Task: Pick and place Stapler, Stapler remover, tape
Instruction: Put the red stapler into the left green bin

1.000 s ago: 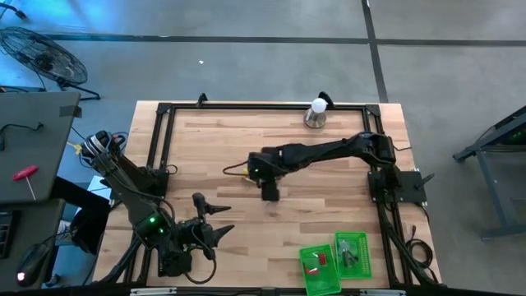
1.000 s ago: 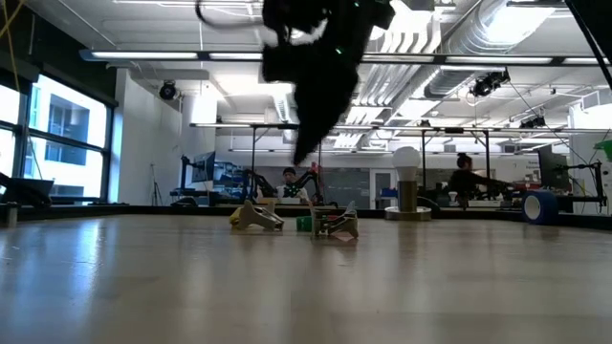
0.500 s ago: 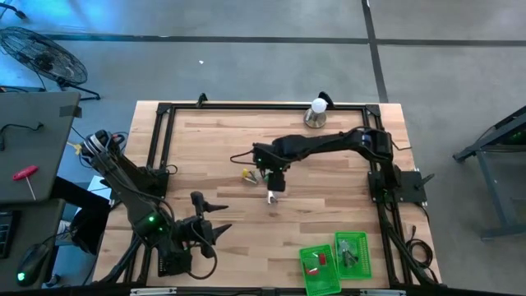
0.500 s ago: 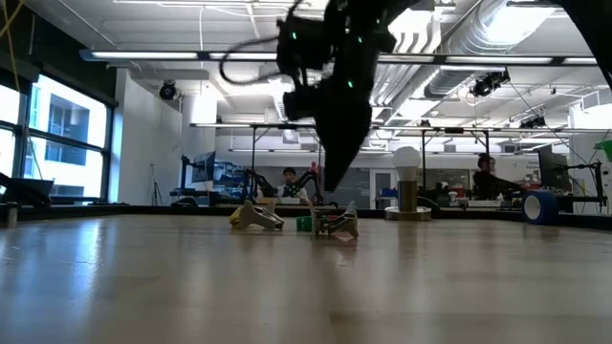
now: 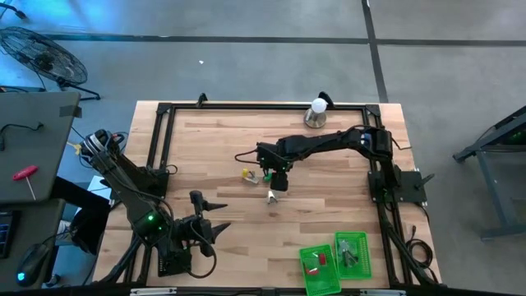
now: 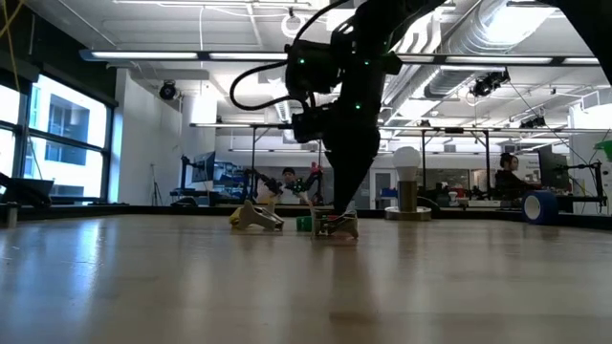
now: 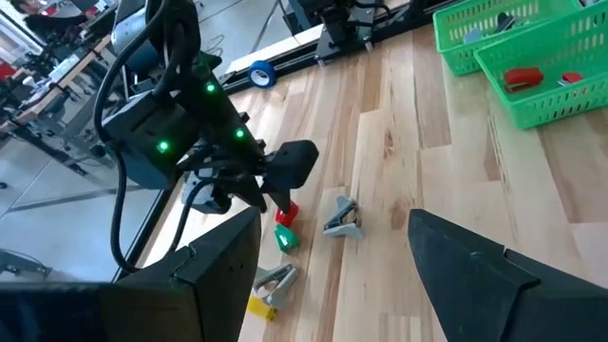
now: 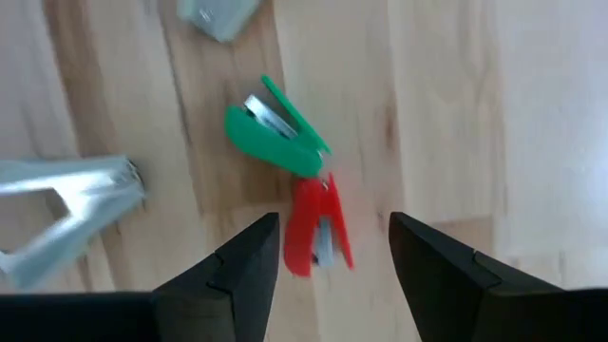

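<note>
Right end effector (image 8: 328,271), fingers spread, hovers over glossy red stapler (image 8: 318,228).

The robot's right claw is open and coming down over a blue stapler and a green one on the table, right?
Not quite. The stapler between the open fingers of the right claw is red, not blue. The right wrist view shows it lying on the wooden table with the green stapler touching its end. The rest is right: the claw is open and sits just above them.
</note>
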